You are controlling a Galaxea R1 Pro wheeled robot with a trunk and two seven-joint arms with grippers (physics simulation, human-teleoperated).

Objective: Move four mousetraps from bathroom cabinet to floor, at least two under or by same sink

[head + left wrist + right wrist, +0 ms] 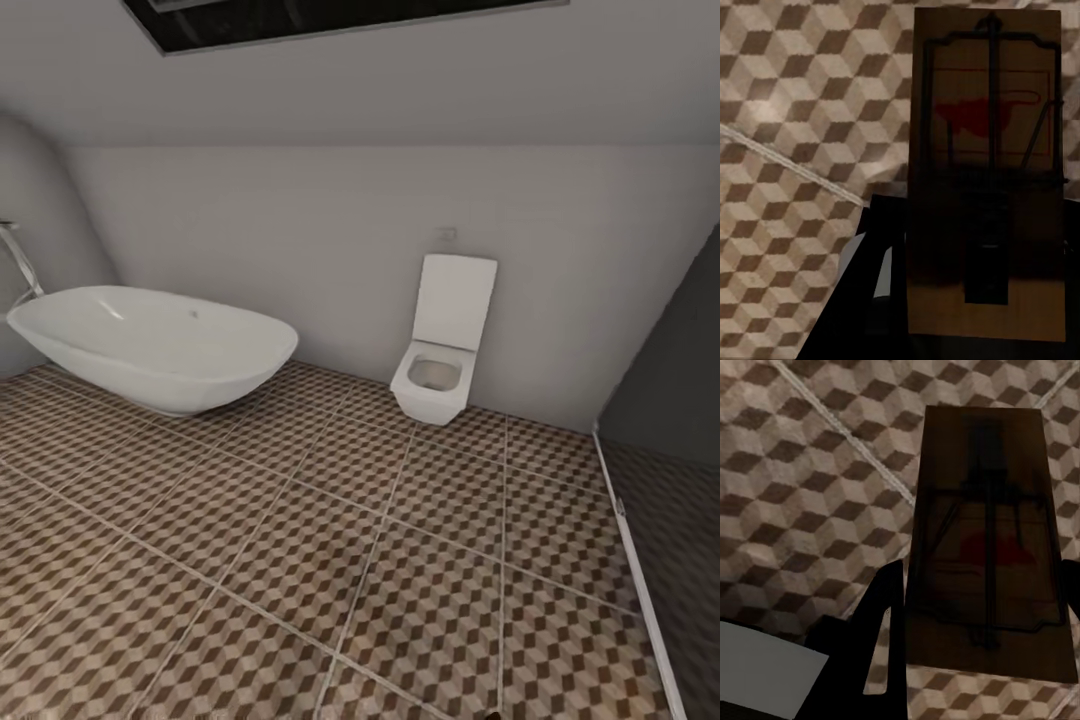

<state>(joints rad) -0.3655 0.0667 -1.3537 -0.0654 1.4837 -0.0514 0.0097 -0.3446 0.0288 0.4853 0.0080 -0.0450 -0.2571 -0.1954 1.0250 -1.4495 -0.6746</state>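
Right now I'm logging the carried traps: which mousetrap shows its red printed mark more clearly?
The mousetrap in the left gripper: its red mark is crisp inside a thin red frame. The mousetrap in the right gripper is darker, its red only a faint smudge.

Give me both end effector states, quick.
Left end effector: closed on a mousetrap above the bathroom floor.
Right end effector: closed on another mousetrap.

I saw a tan mousetrap with a red mouse print and dark wire bar, clamped in my left claw above the cube-patterned bathroom floor. A darker mousetrap sat gripped in my right claw.
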